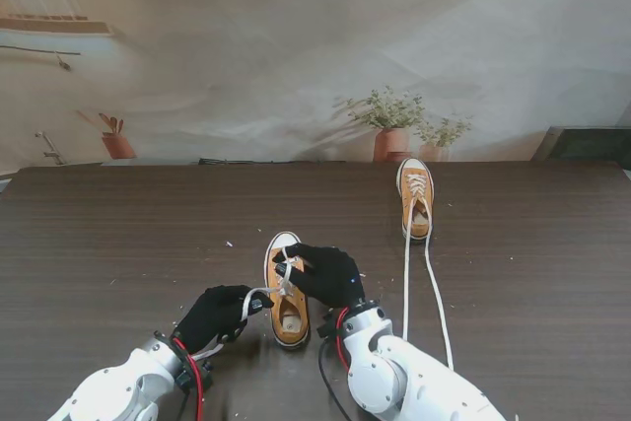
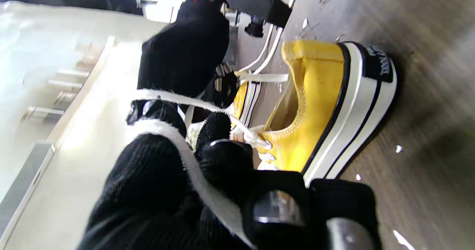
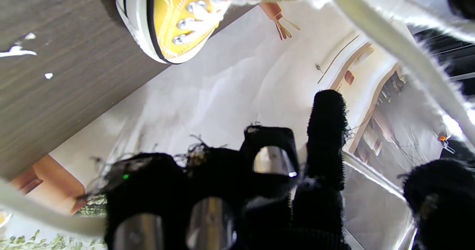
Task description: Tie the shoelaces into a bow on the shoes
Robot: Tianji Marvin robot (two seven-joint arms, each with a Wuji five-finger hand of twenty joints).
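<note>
The near yellow shoe lies toe away from me in front of both arms; its heel and toe show in the wrist views. My left hand sits left of the shoe, shut on a white shoelace that runs taut to the eyelets and crosses its fingers. My right hand hovers over the shoe's tongue, its fingertips closed on the other lace end. A lace strand stretches past its fingers. The second yellow shoe stands farther right.
The far shoe's two long untied laces trail across the dark wood table toward my right arm. Small white flecks dot the table. A printed backdrop with potted plants rises behind the far edge.
</note>
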